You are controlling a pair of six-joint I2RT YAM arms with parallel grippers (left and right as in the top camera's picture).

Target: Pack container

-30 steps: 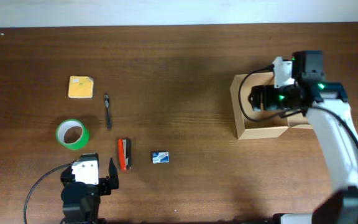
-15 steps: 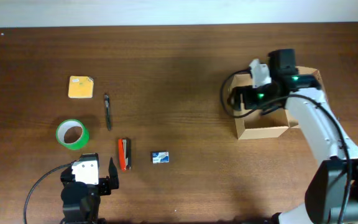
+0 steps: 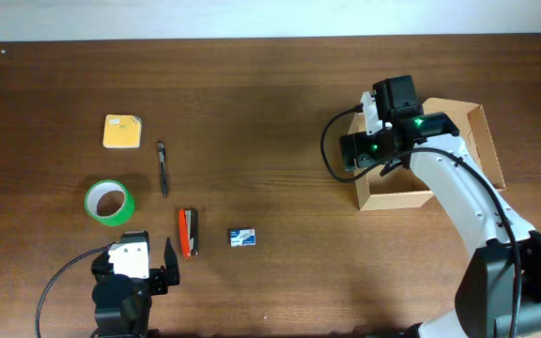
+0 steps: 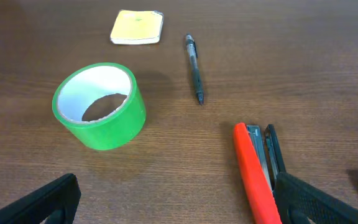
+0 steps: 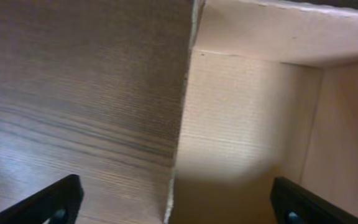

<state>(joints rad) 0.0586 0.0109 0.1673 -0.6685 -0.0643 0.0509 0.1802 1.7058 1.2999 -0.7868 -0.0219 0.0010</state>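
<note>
Container [image 3: 397,200]: tan cardboard box on the right half of the table [image 3: 270,84], top open, lid flap [image 3: 486,141] folded outward on its right side. Its left wall faces a broad run of bare wood that reaches across to the small items.

Right gripper [image 3: 353,155]: over the box's left wall. In the wrist view the wall's top edge [image 5: 182,112] runs up between the fingers, one finger over wood and the other over the box floor. Jaws wide apart, nothing held.

Left gripper [image 4: 179,208]: low at the near table edge, left side. Jaws wide apart, nothing held.

Small items, all on the left half with gaps between them:
- green tape roll [image 3: 109,202], lying flat
- pen [image 3: 162,169], just right of the roll
- yellow note pad [image 3: 122,131], farthest back
- orange stapler [image 3: 187,232], just beside the left gripper's right finger [image 4: 319,199]
- small blue-white packet [image 3: 242,238], right of the stapler, nearest the box yet well apart from it
</note>
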